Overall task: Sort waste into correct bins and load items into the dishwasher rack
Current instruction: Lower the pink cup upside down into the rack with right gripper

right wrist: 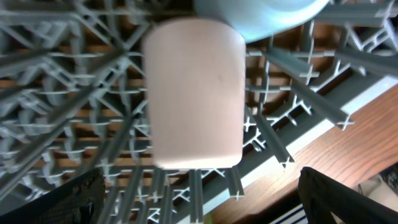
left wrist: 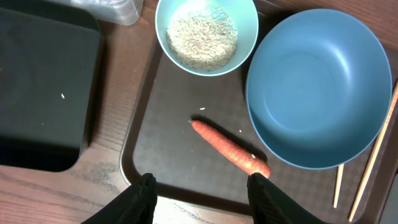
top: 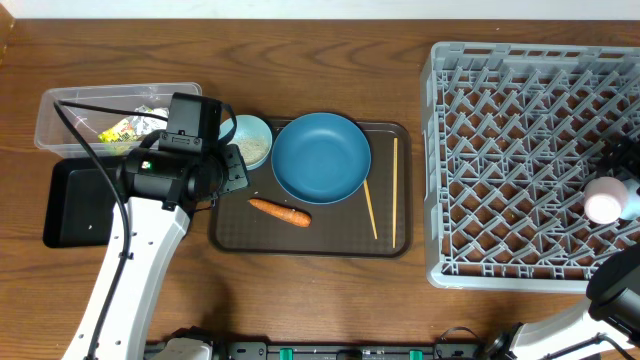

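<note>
My left gripper (left wrist: 203, 183) is open and empty, high above the front rim of the brown tray; in the overhead view it (top: 228, 168) is at the tray's left end. An orange carrot (left wrist: 230, 148) (top: 280, 211) lies on the tray, its thick end by my right finger. The small pale-blue bowl (left wrist: 252, 25) holds rice (left wrist: 203, 38). The large blue dish (top: 321, 157) and two chopsticks (top: 370, 208) are also on the tray. My right gripper (right wrist: 202, 199) is open above the grey rack (top: 530, 160), where a pink cup (right wrist: 196, 93) (top: 605, 200) rests beside a light-blue cup (right wrist: 261, 15).
A clear tub (top: 60, 120) at the back left holds a yellow wrapper (top: 120, 128). The black tray (top: 75, 205) sits in front of it, left of the brown serving tray (top: 310, 240). The rack's front wall (right wrist: 298, 149) borders bare table.
</note>
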Controlling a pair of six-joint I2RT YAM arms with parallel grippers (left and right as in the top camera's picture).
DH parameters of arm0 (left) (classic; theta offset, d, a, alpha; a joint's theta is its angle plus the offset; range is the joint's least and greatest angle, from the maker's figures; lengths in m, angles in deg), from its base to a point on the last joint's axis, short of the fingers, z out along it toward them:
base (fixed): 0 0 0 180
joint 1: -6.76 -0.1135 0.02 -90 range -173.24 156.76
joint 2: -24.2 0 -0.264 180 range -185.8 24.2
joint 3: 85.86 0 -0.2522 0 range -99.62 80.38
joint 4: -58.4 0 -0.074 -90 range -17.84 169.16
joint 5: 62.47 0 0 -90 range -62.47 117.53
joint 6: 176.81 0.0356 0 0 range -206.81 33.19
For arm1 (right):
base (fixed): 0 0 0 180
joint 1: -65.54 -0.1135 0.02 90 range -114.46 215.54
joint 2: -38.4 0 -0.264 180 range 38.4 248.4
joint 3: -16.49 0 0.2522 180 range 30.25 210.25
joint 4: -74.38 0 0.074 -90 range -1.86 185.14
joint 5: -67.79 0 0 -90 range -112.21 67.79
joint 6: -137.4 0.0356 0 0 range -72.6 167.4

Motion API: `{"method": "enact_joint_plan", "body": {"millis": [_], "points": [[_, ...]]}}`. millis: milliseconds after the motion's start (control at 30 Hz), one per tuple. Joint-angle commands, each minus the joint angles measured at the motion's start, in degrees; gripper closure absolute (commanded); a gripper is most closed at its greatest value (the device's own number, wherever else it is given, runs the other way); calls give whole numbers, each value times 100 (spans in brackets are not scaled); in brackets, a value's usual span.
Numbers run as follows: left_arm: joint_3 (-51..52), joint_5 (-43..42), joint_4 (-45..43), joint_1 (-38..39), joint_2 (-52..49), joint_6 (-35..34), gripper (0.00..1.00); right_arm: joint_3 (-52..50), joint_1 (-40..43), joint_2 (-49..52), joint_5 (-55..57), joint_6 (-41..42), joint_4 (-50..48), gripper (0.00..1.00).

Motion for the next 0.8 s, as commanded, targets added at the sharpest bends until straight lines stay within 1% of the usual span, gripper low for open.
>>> {"method": "enact_joint_plan", "body": {"millis": [0,167,333,433,467,533,567,633,767], "points": [[-17,68,15,-24,11,79,50,-413,-11,33,192,262,-116,2],[-17,68,15,-24,11,81,50,-946,-33,33,170,262,-535,4],[-17,68,17,-24,11,81,50,-1003,-46,33,168,326,-693,10],[-17,68,15,-24,11,81,50,-1003,-48,33,146,326,-767,20],[-17,68,15,-24,11,81,50,-1003,-48,33,142,326,-787,21],[-17,68,15,-24,11,81,50,-1003,-48,33,118,323,-800,32],[-17,68,15,-24,11,81,50,-1003,-48,33,96,323,-804,41],[-17,68,15,-24,11,81,50,-1003,-48,33,42,319,-804,53],[-17,68,17,-24,11,81,50,-1001,-48,33,-72,188,-782,66]]}}
